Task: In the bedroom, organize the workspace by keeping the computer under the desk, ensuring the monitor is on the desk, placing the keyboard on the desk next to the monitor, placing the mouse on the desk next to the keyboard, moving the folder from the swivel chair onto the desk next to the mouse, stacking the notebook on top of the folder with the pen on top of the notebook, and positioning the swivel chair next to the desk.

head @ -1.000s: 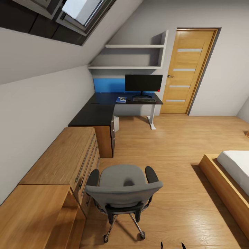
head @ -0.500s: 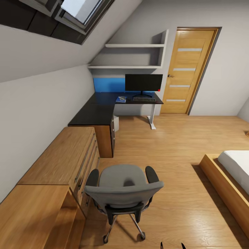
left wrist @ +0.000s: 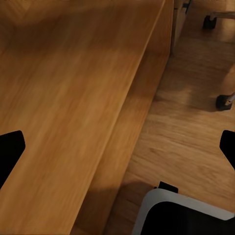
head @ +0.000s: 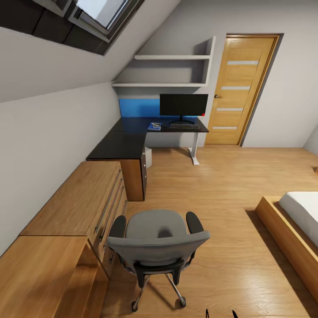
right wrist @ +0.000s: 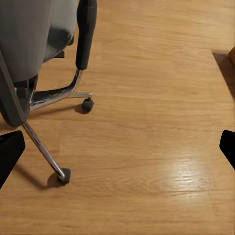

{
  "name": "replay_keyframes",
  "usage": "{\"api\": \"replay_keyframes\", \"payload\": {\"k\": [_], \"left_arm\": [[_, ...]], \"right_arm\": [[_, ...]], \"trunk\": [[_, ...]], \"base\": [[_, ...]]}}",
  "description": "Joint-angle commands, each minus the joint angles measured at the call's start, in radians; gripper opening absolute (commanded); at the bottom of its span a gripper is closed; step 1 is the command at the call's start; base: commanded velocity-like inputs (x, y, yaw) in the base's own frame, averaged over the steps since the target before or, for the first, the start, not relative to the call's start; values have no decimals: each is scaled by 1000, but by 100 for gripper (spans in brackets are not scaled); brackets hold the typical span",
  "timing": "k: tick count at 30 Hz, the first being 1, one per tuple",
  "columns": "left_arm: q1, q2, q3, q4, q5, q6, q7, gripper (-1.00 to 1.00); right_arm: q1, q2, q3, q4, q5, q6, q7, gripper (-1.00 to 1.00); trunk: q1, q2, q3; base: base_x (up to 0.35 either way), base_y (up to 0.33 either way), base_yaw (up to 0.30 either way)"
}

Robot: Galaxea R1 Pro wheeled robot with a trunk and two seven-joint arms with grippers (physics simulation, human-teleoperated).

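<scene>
The grey swivel chair [head: 157,245] stands on the floor close in front of me, back toward me, seat bare, well short of the black L-shaped desk [head: 121,145]. At the desk's far end stand the monitor [head: 183,105] and, before it, the keyboard [head: 184,126]. A blue folder [head: 154,127] with something grey on top lies left of the keyboard. The computer [head: 149,157] peeks out under the desk. Mouse and pen are too small to make out. My left gripper [left wrist: 117,152] is open over wood furniture. My right gripper [right wrist: 117,152] is open over floor beside the chair's base [right wrist: 58,98].
An oak dresser [head: 84,198] and lower cabinet [head: 39,274] line the left wall next to the chair. A bed frame [head: 287,238] sits at right, a wooden door [head: 238,88] at the back, and open plank floor [head: 212,185] runs between chair and desk.
The whole view has shifted very slightly, so the camera moved. The chair, the desk items and the grippers look unchanged.
</scene>
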Motion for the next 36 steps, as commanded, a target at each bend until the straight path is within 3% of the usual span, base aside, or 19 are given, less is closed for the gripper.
{"api": "replay_keyframes", "payload": {"k": [1, 10, 12, 13, 15, 16, 18, 20, 22, 23, 28, 36], "left_arm": [[-1, 0, -3, 0, 5, -3, 0, 100], [-1, 0, -3, -1, 5, 2, -4, 100], [-1, 1, -4, -2, 3, 29, -6, 100], [-1, -1, -4, -8, 3, 93, -7, 100], [-1, -3, -3, -33, 4, 139, -7, 100], [-1, -5, -4, -145, 4, 276, -2, 100], [-2, -5, -4, -200, 4, 372, -1, 100], [-2, -7, -5, -366, 4, 573, 0, 100], [-11, -16, -5, -437, 4, 641, 0, 100], [-79, -40, -5, -484, 2, 726, -1, 100], [-146, -48, -5, -491, 3, 800, -1, 100], [-203, -45, -2, -472, 8, 908, -6, 100]], "right_arm": [[-1, 0, 9, 0, -4, -1, -6, 100], [-1, 4, 10, 1, -4, -1, -6, 100], [-1, 4, 10, 1, -4, -1, -6, 100], [-1, 4, 10, 0, -4, -1, -6, 100], [-1, 4, 11, 0, -4, -1, -6, 100], [-1, 4, 9, 0, -5, -1, -6, 100], [-1, 3, 8, -1, -5, -1, -6, 100], [-1, 3, 7, -11, -2, -8, -6, 100], [-1, 3, 7, -36, -1, -1, -6, 100], [-3, 3, 6, -119, -2, 92, -7, 100], [-12, 3, 5, -195, -5, 258, -7, 100], [-83, -2, 0, -210, -12, 439, -6, 100]], "trunk": [[4, -8, -5], [39, -71, -33], [46, -85, -39], [50, -92, -42], [58, -106, -48], [62, -113, -52], [69, -127, -58], [77, -141, -64], [85, -155, -70], [88, -162, -74], [108, -197, -89], [138, -253, -114]], "base": [[0, 0, 0], [0, 0, 0], [0, 0, 0], [0, 0, 0], [0, 0, 0], [0, 0, 0], [0, 0, 0], [0, 0, 0], [0, 0, 0], [0, 0, 0], [0, 0, 0], [0, 0, 0]]}}
